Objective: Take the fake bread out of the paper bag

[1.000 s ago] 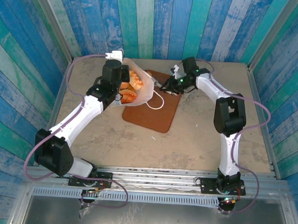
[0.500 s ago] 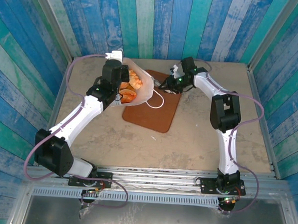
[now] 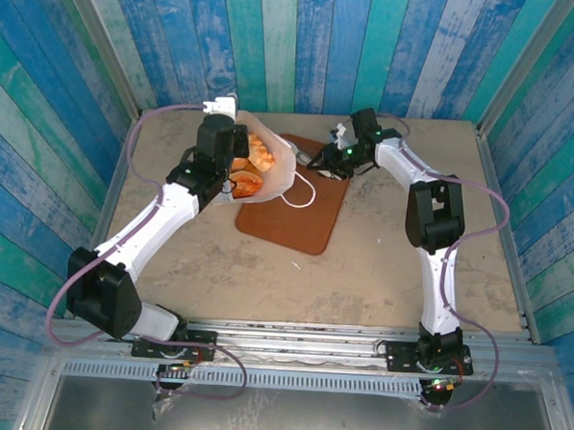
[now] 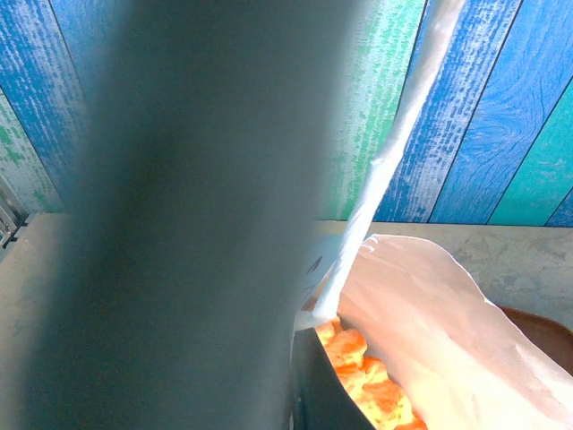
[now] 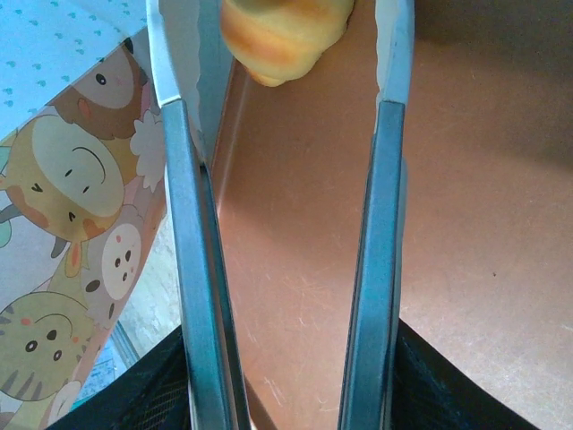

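Wider than a second ago, the right gripper (image 3: 320, 160) stands released astride a glossy bread roll (image 5: 282, 36) lying at 12 o'clock on the brown tray (image 5: 466, 224). At the tray's 10 o'clock, the left gripper (image 3: 232, 152) is clenched on the paper bag (image 3: 281, 174), which holds the remaining fake bread (image 3: 251, 171). The pieces look light, stiff and slippery, so pinch each across its middle.
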Robot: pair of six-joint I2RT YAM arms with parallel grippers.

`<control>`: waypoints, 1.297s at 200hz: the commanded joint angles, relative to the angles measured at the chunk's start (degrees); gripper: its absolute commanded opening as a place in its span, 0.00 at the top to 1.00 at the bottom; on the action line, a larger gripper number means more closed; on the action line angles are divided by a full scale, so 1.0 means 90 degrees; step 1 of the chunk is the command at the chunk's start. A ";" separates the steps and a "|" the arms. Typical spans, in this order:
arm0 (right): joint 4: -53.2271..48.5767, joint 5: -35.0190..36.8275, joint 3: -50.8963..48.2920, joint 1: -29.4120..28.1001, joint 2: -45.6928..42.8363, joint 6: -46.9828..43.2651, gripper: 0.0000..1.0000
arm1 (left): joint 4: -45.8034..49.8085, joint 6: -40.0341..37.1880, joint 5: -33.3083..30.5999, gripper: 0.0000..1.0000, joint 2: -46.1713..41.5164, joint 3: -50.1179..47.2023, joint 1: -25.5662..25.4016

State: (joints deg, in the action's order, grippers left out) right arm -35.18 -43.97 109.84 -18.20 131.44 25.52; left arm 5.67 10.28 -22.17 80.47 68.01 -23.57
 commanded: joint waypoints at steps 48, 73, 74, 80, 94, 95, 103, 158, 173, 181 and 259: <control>0.0348 -0.0009 -0.0848 -0.0041 -0.0770 0.0087 0.52 | -0.0245 -0.0043 -0.0165 0.99 -0.0250 0.0159 0.0003; 0.0495 -0.0003 -0.1214 -0.0085 -0.1059 0.0097 0.53 | -0.0256 -0.0024 -0.0190 0.99 -0.0297 0.0105 0.0002; 0.0498 -0.0010 -0.1226 -0.0086 -0.1069 0.0096 0.53 | -0.0258 -0.0027 -0.0191 0.99 -0.0298 0.0102 0.0002; 0.0501 -0.0029 -0.1271 -0.0114 -0.1111 0.0094 0.54 | -0.0259 -0.0020 -0.0192 0.99 -0.0298 0.0089 0.0002; 0.0521 -0.0049 -0.1339 -0.0191 -0.1192 0.0056 0.56 | -0.0259 -0.0013 -0.0202 0.99 -0.0315 0.0079 0.0007; 0.0521 -0.0048 -0.1342 -0.0198 -0.1199 0.0056 0.56 | -0.0259 -0.0016 -0.0202 0.99 -0.0311 0.0080 0.0009; 0.0520 -0.0048 -0.1368 -0.0240 -0.1248 0.0050 0.57 | -0.0259 -0.0017 -0.0203 0.99 -0.0316 0.0080 0.0007; 0.0630 -0.0044 -0.1496 -0.0494 -0.1385 0.0128 0.59 | -0.0268 -0.0002 -0.0212 0.99 -0.0334 0.0046 0.0002; 0.0657 -0.0070 -0.1468 -0.0587 -0.1338 0.0141 0.60 | -0.0264 0.0002 -0.0211 0.99 -0.0331 0.0035 0.0002; 0.0660 -0.0084 -0.1435 -0.0637 -0.1290 0.0154 0.61 | -0.0283 0.0005 -0.0207 0.99 -0.0330 0.0023 0.0006; 0.0555 -0.0180 -0.1017 -0.0840 -0.0750 0.0191 0.64 | -0.0273 0.0000 -0.0226 0.99 -0.0372 0.0001 0.0002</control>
State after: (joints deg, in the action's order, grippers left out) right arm -30.37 -43.97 98.35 -25.78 122.91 27.22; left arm 5.67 10.31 -22.46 80.47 68.01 -23.57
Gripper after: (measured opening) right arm 0.359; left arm 0.047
